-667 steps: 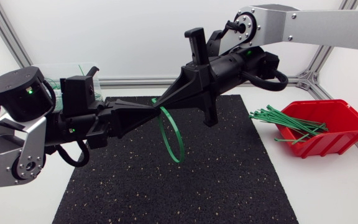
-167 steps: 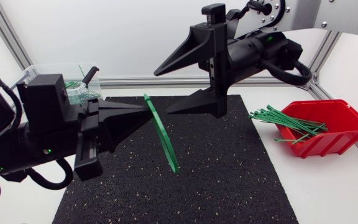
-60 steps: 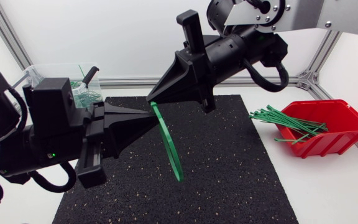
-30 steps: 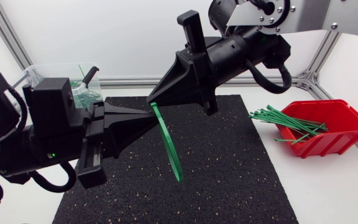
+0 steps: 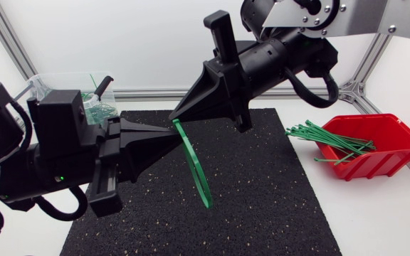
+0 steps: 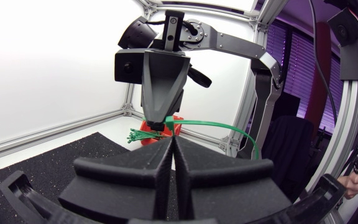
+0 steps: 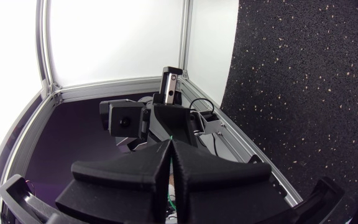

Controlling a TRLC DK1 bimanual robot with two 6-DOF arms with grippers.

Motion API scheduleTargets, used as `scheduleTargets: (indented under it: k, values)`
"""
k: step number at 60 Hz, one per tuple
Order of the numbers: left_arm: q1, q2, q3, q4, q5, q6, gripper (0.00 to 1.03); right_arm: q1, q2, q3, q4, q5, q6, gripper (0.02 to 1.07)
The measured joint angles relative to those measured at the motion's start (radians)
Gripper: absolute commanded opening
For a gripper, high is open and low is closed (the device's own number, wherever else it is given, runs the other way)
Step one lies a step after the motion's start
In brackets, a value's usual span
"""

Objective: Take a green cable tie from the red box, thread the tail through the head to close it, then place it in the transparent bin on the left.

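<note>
You have both arms meeting above the middle of the black mat (image 5: pixel 262 192). Your left gripper (image 5: pixel 168 131) comes in low from the left side, its two wedge fingers pressed flat together, and the green cable tie (image 5: pixel 196 167) is pinched at their tips. Your right gripper (image 5: pixel 176 114) slants down from the far right, its fingers likewise closed to a point that sits just above the left one's tips, right at the upper end of the tie, so both pincers grip the same strip there. From that joint the tie hangs down as a closed, narrow loop, tilted and clear of the mat. In the left wrist view you see it spring from the right gripper's tip and arc away to one side. In the right wrist view only a thin sliver of green shows between the closed fingers. The red box (image 5: pixel 393 153) stands at the table's right side, well apart from the grippers, with a bundle of loose green ties (image 5: pixel 319 135) poking out over its near-left edge. The transparent bin (image 5: pixel 41 82) sits at the far left behind your left arm, with some green ties lying in it.
</note>
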Motion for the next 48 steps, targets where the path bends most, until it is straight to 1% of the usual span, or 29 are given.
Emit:
scheduleTargets:
  k: [6, 13, 19, 30, 35, 36, 40, 41, 42, 44, 47, 48]
  values:
    - [-0.003, 0.000, 0.000, -0.006, -0.004, 0.000, 0.03, 0.001, 0.000, 0.000, 0.025, 0.020, 0.012, 0.08]
    - [-0.009, -0.007, 0.000, -0.016, -0.011, 0.000, 0.03, 0.007, 0.018, 0.000, 0.095, 0.048, 0.049, 0.08]
    - [-0.013, -0.021, -0.001, -0.032, -0.021, 0.000, 0.03, 0.013, 0.053, 0.000, 0.127, 0.057, 0.077, 0.08]
    - [-0.020, -0.024, -0.003, -0.037, -0.008, 0.000, 0.03, 0.021, 0.071, 0.000, 0.141, 0.076, 0.091, 0.08]
    - [-0.011, -0.024, -0.003, -0.040, -0.003, 0.000, 0.03, 0.029, 0.059, -0.003, 0.154, 0.107, 0.095, 0.08]
    - [-0.008, -0.024, -0.003, -0.041, -0.003, 0.000, 0.03, 0.029, 0.055, -0.004, 0.156, 0.114, 0.095, 0.11]
    - [0.003, -0.024, -0.003, -0.045, 0.006, 0.000, 0.03, 0.030, 0.034, -0.015, 0.176, 0.127, 0.095, 0.32]
    - [0.008, -0.024, -0.003, -0.045, 0.014, 0.000, 0.03, 0.031, 0.027, -0.016, 0.180, 0.129, 0.095, 0.40]
    - [0.011, -0.024, -0.003, -0.045, 0.017, 0.000, 0.03, 0.031, 0.024, -0.017, 0.182, 0.130, 0.095, 0.44]
    - [0.017, -0.024, -0.003, -0.047, 0.022, 0.000, 0.03, 0.031, 0.018, -0.021, 0.191, 0.131, 0.094, 0.48]
    - [0.028, -0.024, 0.001, -0.062, 0.024, 0.000, 0.03, 0.031, 0.011, -0.027, 0.197, 0.133, 0.093, 0.51]
    - [0.033, -0.024, 0.002, -0.069, 0.027, 0.000, 0.03, 0.031, 0.008, -0.030, 0.197, 0.134, 0.093, 0.55]
